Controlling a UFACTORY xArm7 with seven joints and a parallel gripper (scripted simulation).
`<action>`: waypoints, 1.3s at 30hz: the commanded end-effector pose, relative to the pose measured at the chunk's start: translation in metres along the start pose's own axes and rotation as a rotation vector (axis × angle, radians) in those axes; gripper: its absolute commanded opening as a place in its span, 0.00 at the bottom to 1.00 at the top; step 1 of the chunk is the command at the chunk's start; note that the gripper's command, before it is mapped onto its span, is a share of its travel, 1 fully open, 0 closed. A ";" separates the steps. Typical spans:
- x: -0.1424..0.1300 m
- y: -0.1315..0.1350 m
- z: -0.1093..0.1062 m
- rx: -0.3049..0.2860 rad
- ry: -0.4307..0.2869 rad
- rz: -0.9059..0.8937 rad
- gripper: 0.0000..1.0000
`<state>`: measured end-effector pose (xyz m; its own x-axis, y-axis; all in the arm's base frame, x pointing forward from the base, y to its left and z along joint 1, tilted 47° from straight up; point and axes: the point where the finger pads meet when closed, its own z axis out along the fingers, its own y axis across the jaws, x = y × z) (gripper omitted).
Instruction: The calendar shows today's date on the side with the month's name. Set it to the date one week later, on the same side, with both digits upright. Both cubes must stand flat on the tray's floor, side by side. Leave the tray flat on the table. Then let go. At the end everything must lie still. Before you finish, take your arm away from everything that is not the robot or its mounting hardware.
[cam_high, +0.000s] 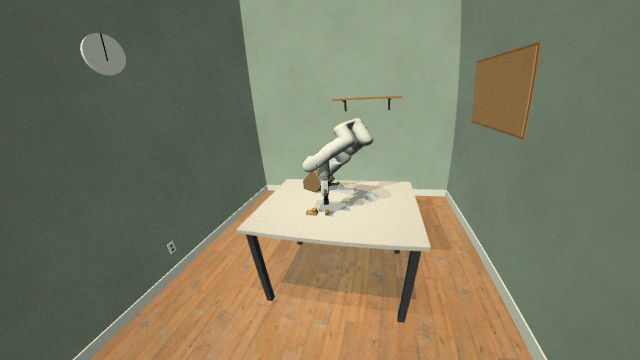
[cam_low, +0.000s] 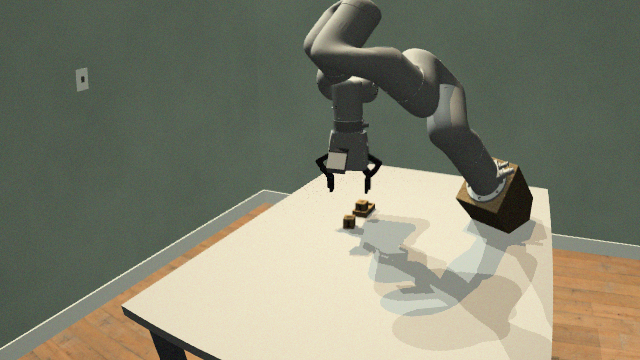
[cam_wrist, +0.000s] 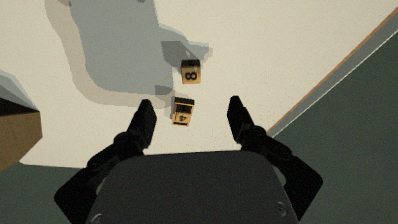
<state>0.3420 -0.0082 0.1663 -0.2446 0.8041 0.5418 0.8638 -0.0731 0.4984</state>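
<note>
Black gripper (cam_wrist: 191, 116) hangs wide apart (holding nothing) above the cream table (cam_low: 280, 290). Wooden cube showing 8 (cam_wrist: 191, 71) stands apart from the small wooden calendar tray (cam_wrist: 183, 111).

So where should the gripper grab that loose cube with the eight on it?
By two opposite side faces, coming straight down. The loose cube stands flat on the table, apart from the tray, so its sides are free. The gripper is open, above it.

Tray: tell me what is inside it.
One cube stands in the tray; its digits are too small to read. The other cube, showing an 8, sits outside on the table. The tray's floor under the cube is hidden.
</note>
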 end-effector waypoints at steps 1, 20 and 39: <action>-0.001 0.001 -0.001 -0.003 -0.002 0.000 1.00; 0.000 0.001 0.000 -0.002 -0.002 -0.352 1.00; 0.001 0.001 0.001 -0.001 -0.003 -0.911 1.00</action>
<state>0.3426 -0.0064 0.1660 -0.7881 0.6149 0.0286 0.4402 0.5305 0.7244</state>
